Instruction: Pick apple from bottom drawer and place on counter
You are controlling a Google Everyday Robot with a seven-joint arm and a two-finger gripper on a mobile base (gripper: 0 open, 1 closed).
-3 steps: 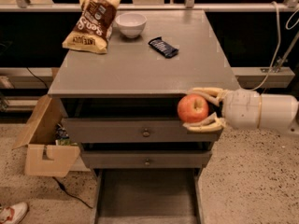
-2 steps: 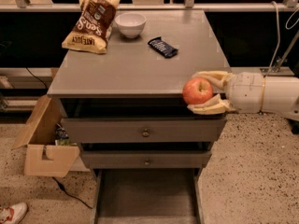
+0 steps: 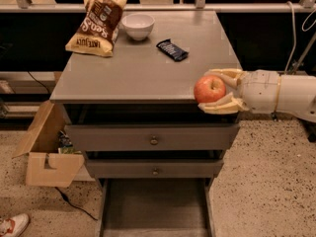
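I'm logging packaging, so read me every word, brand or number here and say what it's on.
"LATE JULY": pale band at the bottom of the brown snack bag on the grey wooden counter.
Bigger white letters on that bag: blurred, probably "Sea Salt".
Dark blue wrapped bar: print too small to read.
No text on the red apple in the cream claw at the counter's front right edge.

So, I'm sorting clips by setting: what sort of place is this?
Probably a lab or office test area: speckled hard floor, an open cardboard box beside the drawer cabinet, a chip bag staged on the counter. The gripper holds the apple at the counter's front edge.
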